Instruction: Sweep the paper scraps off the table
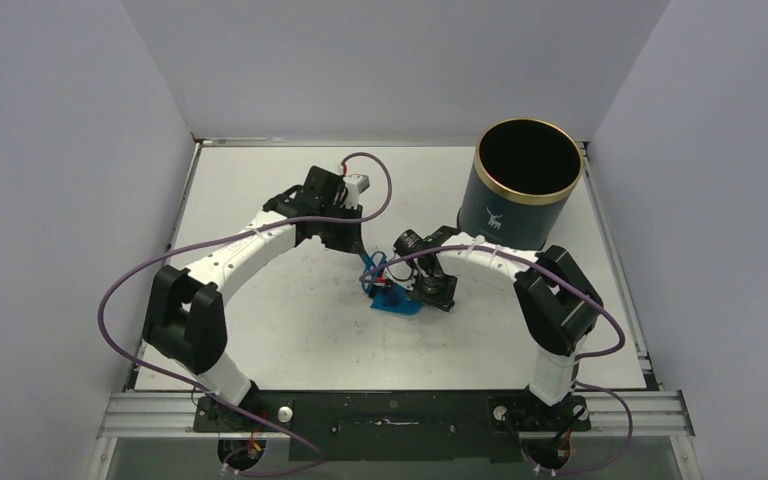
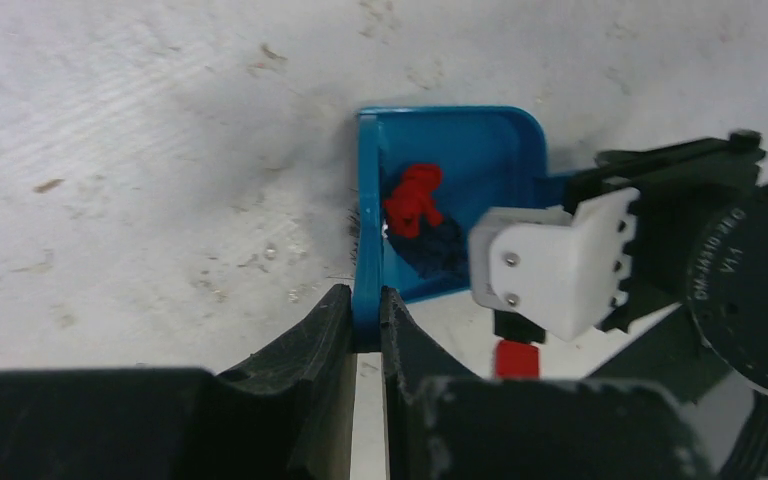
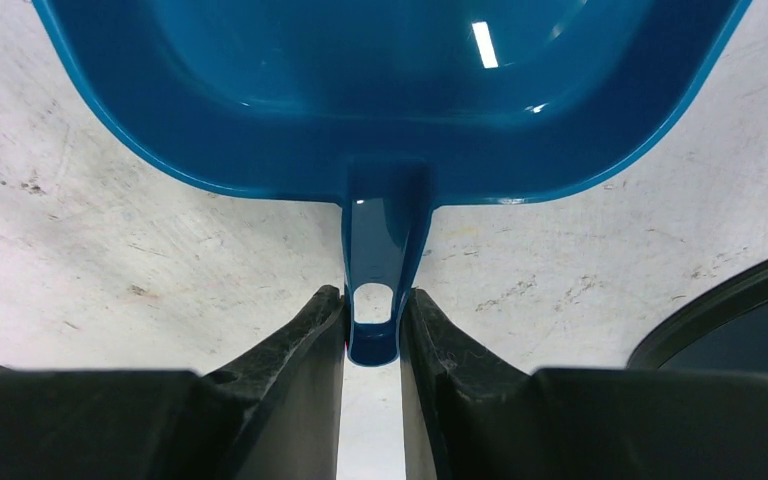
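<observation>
The blue dustpan [image 2: 470,150] lies on the white table [image 2: 160,150] with a red paper scrap [image 2: 415,200] and dark blue scraps [image 2: 438,250] inside it. My left gripper [image 2: 365,305] is shut on the blue brush [image 2: 366,230], which is seen edge-on along the pan's left side; a few black bristles show beside it. My right gripper [image 3: 372,315] is shut on the dustpan's handle [image 3: 380,240], whose hanging hole sits between the fingers. In the top view the two grippers meet at the dustpan [image 1: 397,303] in the middle of the table [image 1: 290,330].
A tall dark teal bin [image 1: 525,180] with a gold rim stands open at the back right, close behind the right arm. The right arm's wrist [image 2: 660,250] crowds the pan's right side. Grey walls enclose the table on three sides.
</observation>
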Controlling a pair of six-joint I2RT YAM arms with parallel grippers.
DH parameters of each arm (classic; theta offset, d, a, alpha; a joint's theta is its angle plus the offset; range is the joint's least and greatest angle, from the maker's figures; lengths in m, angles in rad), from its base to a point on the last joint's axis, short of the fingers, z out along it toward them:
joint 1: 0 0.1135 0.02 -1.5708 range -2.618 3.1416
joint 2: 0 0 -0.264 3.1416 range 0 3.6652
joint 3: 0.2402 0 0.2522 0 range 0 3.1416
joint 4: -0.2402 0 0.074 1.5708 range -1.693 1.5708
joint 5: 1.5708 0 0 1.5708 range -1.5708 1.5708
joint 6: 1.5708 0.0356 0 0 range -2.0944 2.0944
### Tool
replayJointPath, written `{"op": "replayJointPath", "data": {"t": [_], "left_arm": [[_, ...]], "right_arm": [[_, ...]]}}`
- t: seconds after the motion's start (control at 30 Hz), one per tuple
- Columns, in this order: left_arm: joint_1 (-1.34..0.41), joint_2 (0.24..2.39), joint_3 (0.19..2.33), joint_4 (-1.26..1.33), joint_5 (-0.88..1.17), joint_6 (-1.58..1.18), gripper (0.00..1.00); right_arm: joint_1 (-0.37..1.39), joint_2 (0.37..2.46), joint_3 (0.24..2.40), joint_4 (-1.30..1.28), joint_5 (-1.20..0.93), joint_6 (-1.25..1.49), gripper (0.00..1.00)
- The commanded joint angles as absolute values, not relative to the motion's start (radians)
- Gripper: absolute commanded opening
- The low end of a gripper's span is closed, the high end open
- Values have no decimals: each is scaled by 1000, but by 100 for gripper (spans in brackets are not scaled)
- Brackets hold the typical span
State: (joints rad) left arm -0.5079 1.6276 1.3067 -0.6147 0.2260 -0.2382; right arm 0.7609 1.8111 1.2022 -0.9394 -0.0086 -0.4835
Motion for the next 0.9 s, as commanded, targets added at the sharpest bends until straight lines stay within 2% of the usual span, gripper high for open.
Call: {"op": "replayJointPath", "data": {"t": [0.0,0.23,0.5,0.87], "left_arm": [[-530,1625,1280,-530,482,-326,0],[-528,1569,1295,-496,509,-380,0],[-527,1461,1354,-585,423,-354,0],[-507,1272,1439,-674,256,-354,0]], "right_arm": [[766,1811,1237,-944,-36,-468,5],[753,1705,1160,-913,-45,-467,5],[671,1482,1036,-865,-78,-483,5],[609,1261,1036,-932,-120,-497,5]]}}
